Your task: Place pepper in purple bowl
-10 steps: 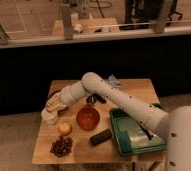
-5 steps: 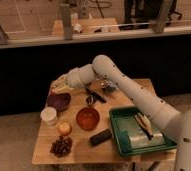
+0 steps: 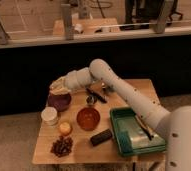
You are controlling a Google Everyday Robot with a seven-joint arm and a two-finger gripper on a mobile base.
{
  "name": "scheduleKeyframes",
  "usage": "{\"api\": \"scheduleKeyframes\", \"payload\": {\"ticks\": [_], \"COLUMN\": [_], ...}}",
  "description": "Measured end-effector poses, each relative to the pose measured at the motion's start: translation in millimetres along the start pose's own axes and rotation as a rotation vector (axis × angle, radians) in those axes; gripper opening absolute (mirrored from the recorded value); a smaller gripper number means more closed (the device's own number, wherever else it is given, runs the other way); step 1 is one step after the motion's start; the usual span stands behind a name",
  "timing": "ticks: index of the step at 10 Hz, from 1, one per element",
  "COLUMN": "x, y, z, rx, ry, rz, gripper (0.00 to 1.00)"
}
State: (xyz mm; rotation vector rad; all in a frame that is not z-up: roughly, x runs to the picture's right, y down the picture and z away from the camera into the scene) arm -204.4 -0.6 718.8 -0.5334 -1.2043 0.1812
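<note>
The purple bowl (image 3: 59, 102) sits at the back left of the wooden table (image 3: 139, 90). My gripper (image 3: 59, 86) hangs well above the bowl, at the end of the white arm (image 3: 114, 82) that reaches in from the right. I cannot make out the pepper; it may be hidden in the gripper or in the bowl.
A small white bowl (image 3: 50, 115) stands in front of the purple bowl. A round yellow-orange fruit (image 3: 64, 128), a grape cluster (image 3: 62, 146), an orange-red bowl (image 3: 88, 119), a dark block (image 3: 101, 137) and a green tray (image 3: 118, 131) fill the front. Dark utensils (image 3: 96, 95) lie behind.
My gripper has risen and moved back from low over the bowl, which was covered and now shows. It is still moving.
</note>
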Motion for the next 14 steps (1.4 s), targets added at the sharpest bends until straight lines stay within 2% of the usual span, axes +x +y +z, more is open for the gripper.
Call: {"api": "scheduleKeyframes", "payload": {"ticks": [2,4,6,7,8,14], "x": [29.5,39.9,41.4,40.2,39.9,43.4], "y": [-0.3,0.6,-0.8,-1.1,-1.0,-4.0], "z": [34.7,56.1,58.8,57.8,57.6,44.5], "rx": [-0.032,-0.056,-0.057,-0.056,-0.054,-0.013], "ry": [-0.008,-0.014,-0.008,-0.004,0.002,0.056], "rz": [0.005,0.01,0.005,0.003,0.006,0.031], "gripper": [0.28,0.46,0.68,0.75,0.8,0.8]}}
